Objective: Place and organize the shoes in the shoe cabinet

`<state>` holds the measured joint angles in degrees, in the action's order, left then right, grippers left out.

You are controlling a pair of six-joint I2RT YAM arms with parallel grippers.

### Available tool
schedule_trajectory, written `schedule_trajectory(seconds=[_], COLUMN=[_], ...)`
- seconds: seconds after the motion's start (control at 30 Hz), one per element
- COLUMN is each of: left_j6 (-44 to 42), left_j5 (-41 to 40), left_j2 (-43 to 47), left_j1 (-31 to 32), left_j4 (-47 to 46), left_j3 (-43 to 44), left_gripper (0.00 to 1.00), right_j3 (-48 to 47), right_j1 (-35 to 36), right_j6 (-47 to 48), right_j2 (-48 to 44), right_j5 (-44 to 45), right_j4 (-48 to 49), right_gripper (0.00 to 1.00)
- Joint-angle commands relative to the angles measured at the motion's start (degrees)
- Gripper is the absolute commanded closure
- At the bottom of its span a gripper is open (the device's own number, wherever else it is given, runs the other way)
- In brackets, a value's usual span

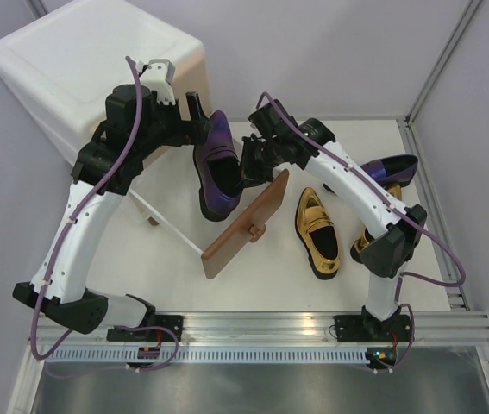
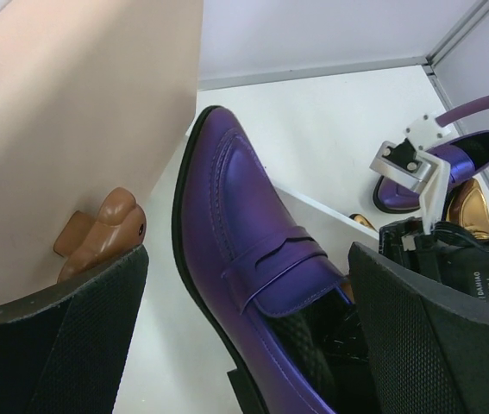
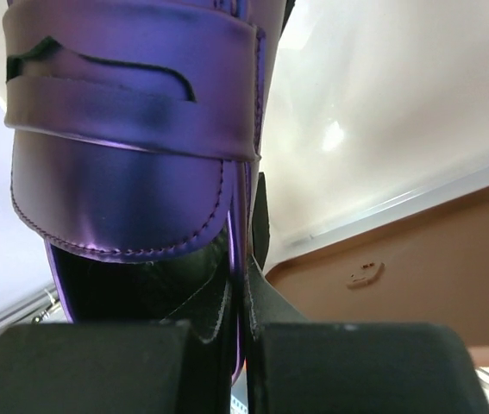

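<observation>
Pinching the side wall of a purple shoe [image 3: 132, 129], the right gripper [image 3: 242, 285] is shut tight at the open brown drawer [image 1: 246, 226], right of the shoe cabinet [image 1: 80, 60]. The left gripper [image 2: 244, 259] gapes wide beside it. Glossy and light, it may swivel; the collar seems safest.

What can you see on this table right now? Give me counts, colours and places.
Purple shoes: two, metallic purple; one held between the cabinet and the brown drawer front, one at the far right.
Gold shoes: two, shiny gold; one right of the drawer front, one mostly hidden by the right arm.
Cabinet: one, white, far left.
Drawer front: one, brown, pulled out, centre.
Table: one, white.
Left tool: one, black, open beside the held shoe.
Right tool: one, black, shut on that shoe's edge.
</observation>
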<state>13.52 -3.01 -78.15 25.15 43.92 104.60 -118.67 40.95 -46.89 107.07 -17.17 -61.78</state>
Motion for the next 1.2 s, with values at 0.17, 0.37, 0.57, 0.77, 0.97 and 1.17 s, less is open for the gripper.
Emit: schedule_trajectory(seconds=[0.17,0.37,0.57,0.77,0.97,1.17], left_j6=[-0.42,-1.30,-2.18,-3.41,-3.85,-4.20], left_j5=[-1.13,-0.86,-1.21,-1.65,-1.74,-3.59], left_j2=[0.81,0.80,1.77,2.83,3.88,5.37], left_j1=[0.17,0.17,0.17,0.17,0.17,0.08], left_j4=[-3.05,-2.96,-2.88,-2.88,-2.96,-3.05], left_j3=[0.08,-0.53,-2.20,-2.64,-2.64,-2.82], left_gripper=[0.00,0.00,0.00,0.00,0.00,0.00], right_j3=[-4.02,-6.04,-4.99,-5.69,-5.43,-3.67], right_j1=[1.06,1.76,2.91,3.26,5.28,6.51], right_j6=[0.66,4.43,11.56,19.11,28.59,32.21], right_j2=[1.82,4.46,6.05,8.85,12.19,13.34], right_j5=[-6.38,-6.57,-4.72,-2.79,2.31,2.93], right_j4=[1.58,-1.06,1.65,5.79,7.37,10.01], right_gripper=[0.99,0.99,1.00,1.00,1.00,0.99])
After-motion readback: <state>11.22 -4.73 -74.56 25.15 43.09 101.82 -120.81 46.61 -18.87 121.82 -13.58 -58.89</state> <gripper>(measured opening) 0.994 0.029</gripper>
